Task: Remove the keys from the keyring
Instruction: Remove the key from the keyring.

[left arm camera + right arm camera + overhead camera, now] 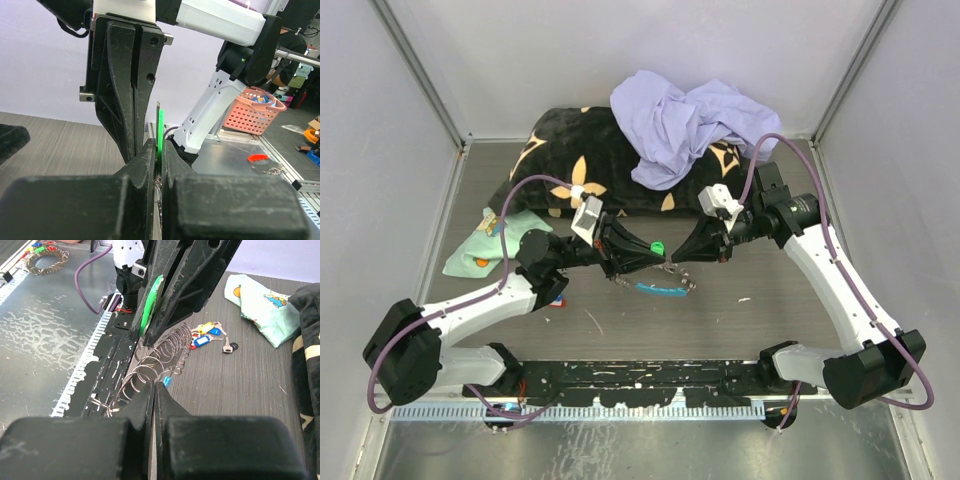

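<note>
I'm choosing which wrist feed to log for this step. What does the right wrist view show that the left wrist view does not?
Only right wrist: the keyring as a run of silver rings hanging from the left tool, plus loose tagged keys and a mint cloth on the table. Only left wrist: a pink basket and a red piece in the background. Both: the green tag pinched in the shut left tool.

— Where are the cameras?
— One looks down from behind the arms [490, 305]. Wrist ones look closely along their fingers [75, 210], facing each other; all share the green tag [160, 132] on the keyring [160, 355].
</note>
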Controlling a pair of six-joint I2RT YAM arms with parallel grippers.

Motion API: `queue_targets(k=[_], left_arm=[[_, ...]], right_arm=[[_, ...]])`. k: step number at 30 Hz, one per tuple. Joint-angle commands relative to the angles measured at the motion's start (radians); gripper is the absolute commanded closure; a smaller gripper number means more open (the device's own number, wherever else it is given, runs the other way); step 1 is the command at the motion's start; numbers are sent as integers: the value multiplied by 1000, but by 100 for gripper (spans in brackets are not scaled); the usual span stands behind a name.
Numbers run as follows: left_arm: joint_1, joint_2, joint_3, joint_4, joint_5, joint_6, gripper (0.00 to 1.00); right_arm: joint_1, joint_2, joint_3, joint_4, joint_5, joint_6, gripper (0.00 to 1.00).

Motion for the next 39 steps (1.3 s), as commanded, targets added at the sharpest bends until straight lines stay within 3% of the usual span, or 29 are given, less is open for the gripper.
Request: queue_targets(k=[1,7,15,20,27,33,39], left_arm=[[2,-32,13,67,-34,25,100],[0,-84,26,-95,-112,71,100],[-65,-202,27,-435,-446,191,100],[-122,-217,87,-616,-639,245,100],[-164,-190,141,-700,-772,252,100],[-200,-159,198,-769,-852,251,100],[-247,-129,288,-892,-1002,211,100]], right_arm=[[-3,-23,8,30,-48,26,91],[-2,-16,98,-45,6,2,79],[-2,-32,198,-117,133,45,63],[-2,-37,218,-142,139,49,61],[-2,-43,178,-135,112,54,59],[2,-51,123,-37,150,142,61],[35,-40,77,125,305,282,63]])
